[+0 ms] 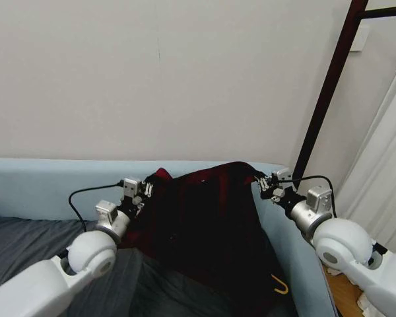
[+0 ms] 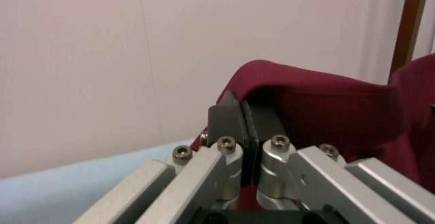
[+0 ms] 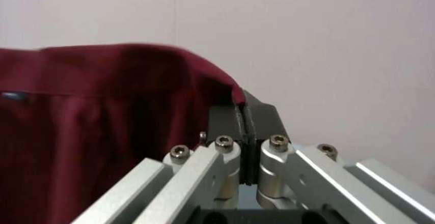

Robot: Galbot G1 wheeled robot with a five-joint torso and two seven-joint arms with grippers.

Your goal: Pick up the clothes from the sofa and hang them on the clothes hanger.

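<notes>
Dark red fabric: the garment hangs spread between both grippers, above the light blue sofa.

1. Left gripper: it is at the garment's upper left corner, just in front of the sofa backrest. In the left wrist view its jaws are pressed together, with a fold of the red cloth pinched between the black pads. The cloth rises over the fingertips and runs away toward the far side.

2. Right gripper: it is at the garment's upper right corner, level with the top of the sofa's right end. In the right wrist view its jaws are likewise clamped together, with the garment's edge caught between the pads (no gap shows between them). The cloth falls away from the fingertips on one side.

3. Garment position: the top edge runs roughly level between the two grippers, bowed slightly upward in the middle. The body drops in a broad sheet in front of the backrest, toward the grey seat cushion. Whether the hem rests on the cushion cannot be told. A small curved yellow piece shows beside the lower right of the cloth.

4. Surroundings: a dark upright pole stands behind the sofa's right end, against the pale wall.
</notes>
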